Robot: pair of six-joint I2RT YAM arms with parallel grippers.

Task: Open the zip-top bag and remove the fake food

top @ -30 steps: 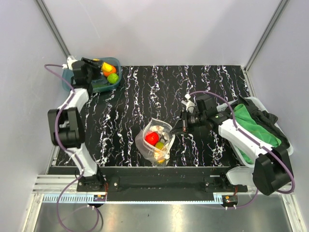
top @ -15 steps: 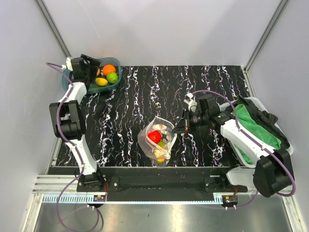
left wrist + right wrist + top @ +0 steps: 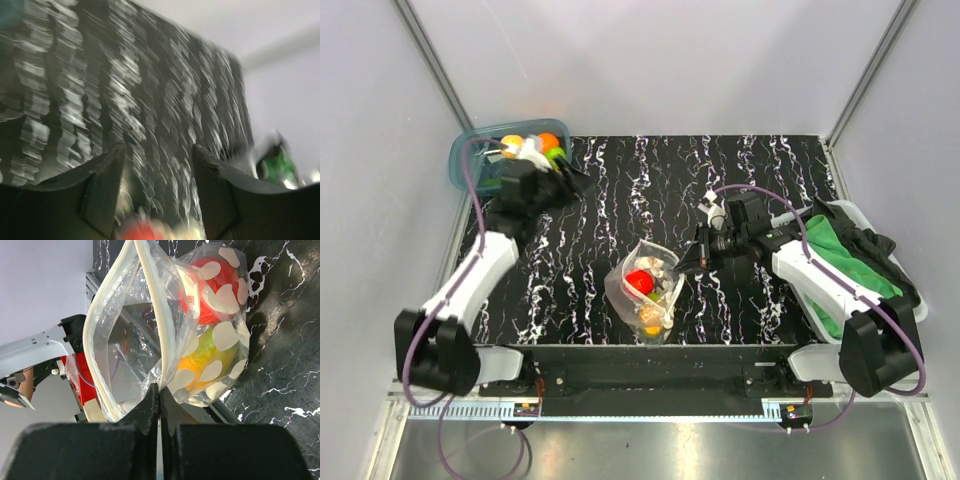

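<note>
The zip-top bag stands open-mouthed near the table's front middle, with a red fake food piece and a yellow one inside. My right gripper is shut on the bag's right rim. In the right wrist view the jaws pinch the white zip strip of the bag, with red fruit and yellow-green fruit behind dotted plastic. My left gripper is open and empty, above the table right of the tub. The left wrist view is blurred, with its gripper open.
A blue tub at the back left holds orange, lime green and yellow pieces. A white tray at the right edge holds a green cloth and dark fabric. The table top is black marbled.
My left arm has swung away from the tub at the back left, out over the table towards the middle. My right gripper has kept its hold on the bag, almost still.
</note>
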